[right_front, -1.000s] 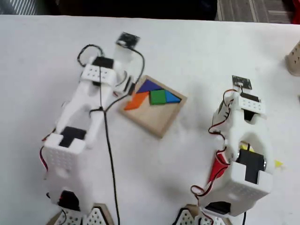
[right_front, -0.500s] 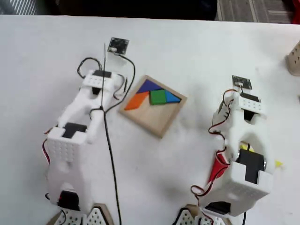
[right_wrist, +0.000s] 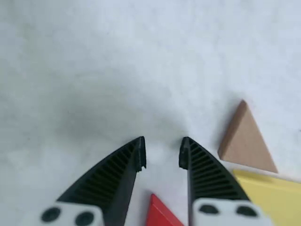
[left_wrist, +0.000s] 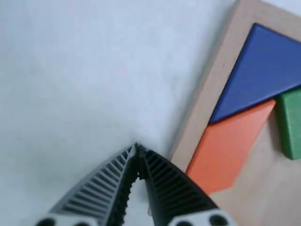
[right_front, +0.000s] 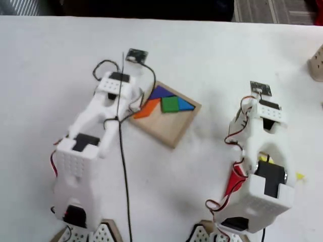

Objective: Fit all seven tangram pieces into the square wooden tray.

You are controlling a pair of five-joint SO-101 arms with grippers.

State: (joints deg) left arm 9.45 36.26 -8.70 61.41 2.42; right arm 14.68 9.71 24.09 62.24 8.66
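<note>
The square wooden tray [right_front: 174, 130] lies mid-table with a blue triangle [right_front: 160, 92], an orange parallelogram [right_front: 146, 108], a green square [right_front: 170, 104] and a smaller blue triangle [right_front: 185, 105] in its far half. My left gripper [left_wrist: 138, 149] is shut and empty, its tips on the table just outside the tray's rim [left_wrist: 202, 108], beside the orange piece [left_wrist: 229, 147]. My right gripper [right_wrist: 162, 150] stands open over the table. A red piece [right_wrist: 160, 213] lies between its fingers, and a wooden-brown triangle [right_wrist: 245, 140] and a yellow piece [right_wrist: 273, 195] lie beside them.
The left arm [right_front: 93, 131] stretches along the tray's left side, its black cable [right_front: 123, 166] trailing toward the front edge. The right arm [right_front: 260, 161] stands folded at the right. A pale perforated block [right_front: 316, 63] stands at the far right edge.
The left arm swung right and nearer the tray, bringing its gripper to the tray's left rim. The right arm kept still.
</note>
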